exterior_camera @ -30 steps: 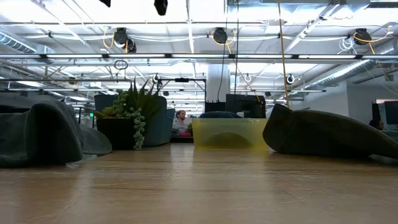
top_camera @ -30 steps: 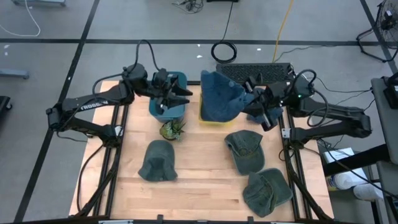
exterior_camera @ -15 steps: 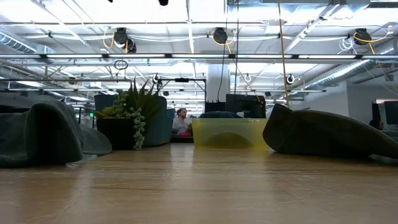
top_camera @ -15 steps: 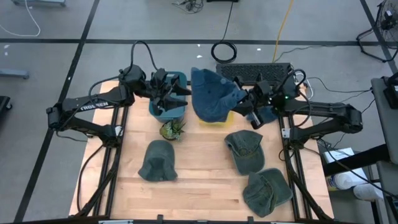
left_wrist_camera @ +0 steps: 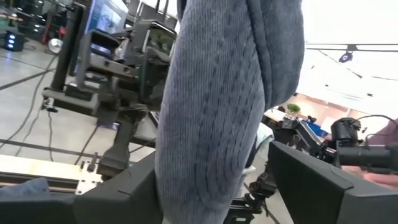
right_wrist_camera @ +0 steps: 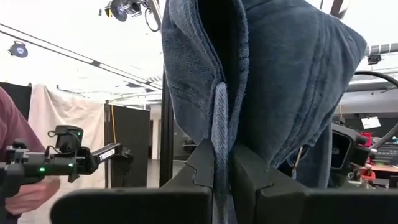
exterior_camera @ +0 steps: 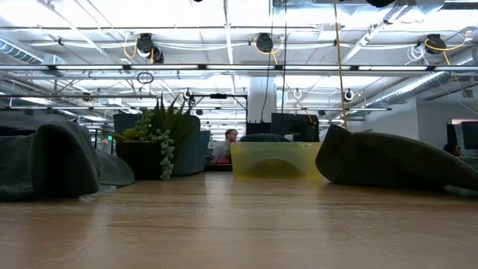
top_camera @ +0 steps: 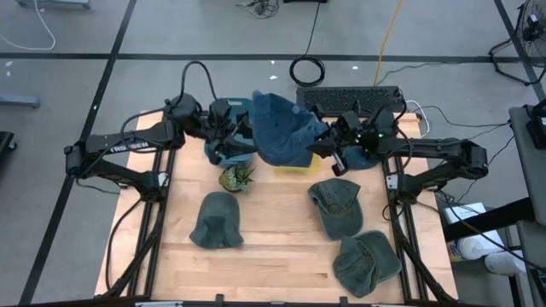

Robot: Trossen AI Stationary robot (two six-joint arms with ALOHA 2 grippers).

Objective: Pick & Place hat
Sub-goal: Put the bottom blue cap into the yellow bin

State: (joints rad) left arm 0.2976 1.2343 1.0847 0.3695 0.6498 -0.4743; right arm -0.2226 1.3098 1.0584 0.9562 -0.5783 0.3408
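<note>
- High view: The right gripper point(top_camera: 327, 152) holds a blue hat point(top_camera: 279, 130) up in the air at the far middle of the table point(top_camera: 273, 247). The hat hangs partly over the yellow bin point(top_camera: 294, 167).
- The left gripper point(top_camera: 235, 136) is right beside the hat's left edge, over the teal bin point(top_camera: 223, 153). From up here I cannot tell how wide its fingers are.
- A small plant point(top_camera: 235, 177) sits just near of the teal bin. Three green hats lie flat on the wood: one near left point(top_camera: 216, 219), one at the right middle point(top_camera: 336, 205), one at the near right corner point(top_camera: 365, 261).
- Low view: No gripper shows here. The plant point(exterior_camera: 154, 142) stands left, the yellow bin point(exterior_camera: 275, 159) in the middle, and green hats lie at the left edge point(exterior_camera: 45, 161) and at the right point(exterior_camera: 392, 159).
- Left wrist view: The blue hat point(left_wrist_camera: 217, 112) hangs between the left gripper's two dark fingers point(left_wrist_camera: 314, 177). The fingers are spread apart and I cannot tell if they touch it.
- Right wrist view: The right gripper's fingers point(right_wrist_camera: 205, 165) are pressed together, pinching a fold of the blue hat point(right_wrist_camera: 273, 81). A person's hand point(right_wrist_camera: 25, 193) shows far off.
</note>
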